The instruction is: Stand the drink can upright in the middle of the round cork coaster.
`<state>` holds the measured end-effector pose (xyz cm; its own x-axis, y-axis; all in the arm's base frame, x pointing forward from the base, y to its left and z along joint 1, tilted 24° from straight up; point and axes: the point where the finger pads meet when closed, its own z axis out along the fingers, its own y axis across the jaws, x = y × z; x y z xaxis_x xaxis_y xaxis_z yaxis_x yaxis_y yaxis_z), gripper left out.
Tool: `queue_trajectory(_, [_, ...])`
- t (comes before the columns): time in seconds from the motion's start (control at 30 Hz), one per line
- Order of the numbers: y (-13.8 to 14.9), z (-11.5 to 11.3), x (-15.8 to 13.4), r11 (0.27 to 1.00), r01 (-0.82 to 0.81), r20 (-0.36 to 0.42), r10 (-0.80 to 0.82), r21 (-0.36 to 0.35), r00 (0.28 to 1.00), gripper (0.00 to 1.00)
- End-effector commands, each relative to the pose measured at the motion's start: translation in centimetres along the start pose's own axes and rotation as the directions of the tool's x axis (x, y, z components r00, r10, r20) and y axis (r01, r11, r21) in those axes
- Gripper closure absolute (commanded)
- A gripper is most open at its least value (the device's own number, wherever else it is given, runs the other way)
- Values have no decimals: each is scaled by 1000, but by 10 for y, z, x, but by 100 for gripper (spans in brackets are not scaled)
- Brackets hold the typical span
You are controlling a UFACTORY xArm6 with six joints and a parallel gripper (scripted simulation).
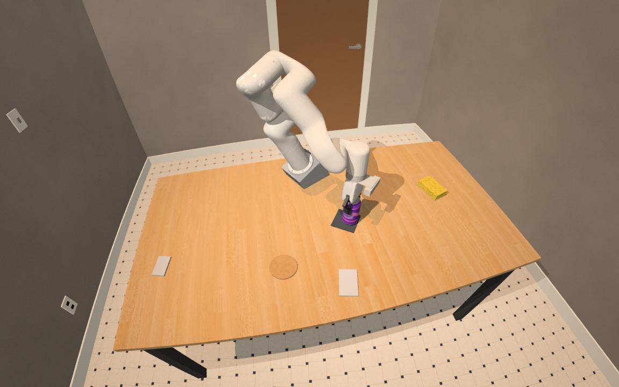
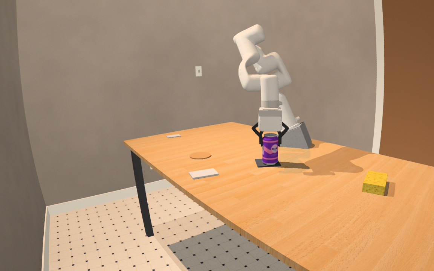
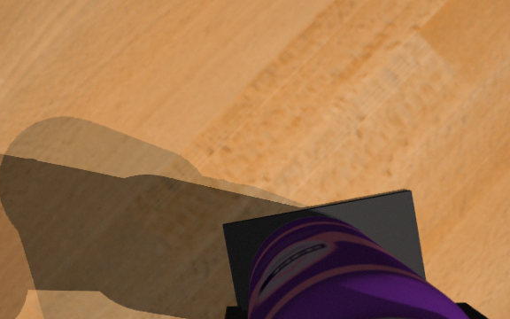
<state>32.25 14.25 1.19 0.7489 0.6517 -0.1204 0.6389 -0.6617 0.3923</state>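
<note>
The purple drink can (image 1: pixel 351 213) stands upright on a dark square coaster (image 1: pixel 343 223) near the middle of the table. My gripper (image 2: pixel 270 139) comes straight down over the can and is shut on its upper part. In the side view the can (image 2: pixel 270 149) still rests on the dark coaster (image 2: pixel 268 165). The wrist view shows the can (image 3: pixel 343 275) close up over the dark coaster. The round cork coaster (image 1: pixel 283 266) lies bare nearer the front edge of the table; it also shows in the side view (image 2: pixel 200 155).
A yellow sponge (image 1: pixel 432 187) lies at the right of the table. Two white flat cards lie near the front, one (image 1: pixel 348 281) right of the cork coaster and one (image 1: pixel 161 265) at the far left. The arm's base (image 1: pixel 303 171) stands at the back edge.
</note>
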Motion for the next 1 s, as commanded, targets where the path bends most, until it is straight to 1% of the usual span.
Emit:
queue_trajectory(0.0, [0, -3, 1, 1000, -1, -3, 1, -1, 1000, 100])
queue_trajectory(0.17, [1, -20, 2, 1000, -1, -3, 1, -2, 1000, 100])
queue_trajectory(0.23, [1, -20, 2, 1000, -1, -3, 1, -2, 1000, 100])
queue_trajectory(0.53, [0, -75, 1, 1000, 0, -3, 0, 0, 1000, 100])
queue_trajectory(0.67, [-1, -92, 0, 1000, 1, -3, -1, 3, 1000, 100])
queue_trajectory(0.73, [-1, -97, 0, 1000, 2, -3, -2, 5, 1000, 100])
queue_trajectory(0.97, [-2, -99, -1, 1000, 2, -3, -2, 6, 1000, 100])
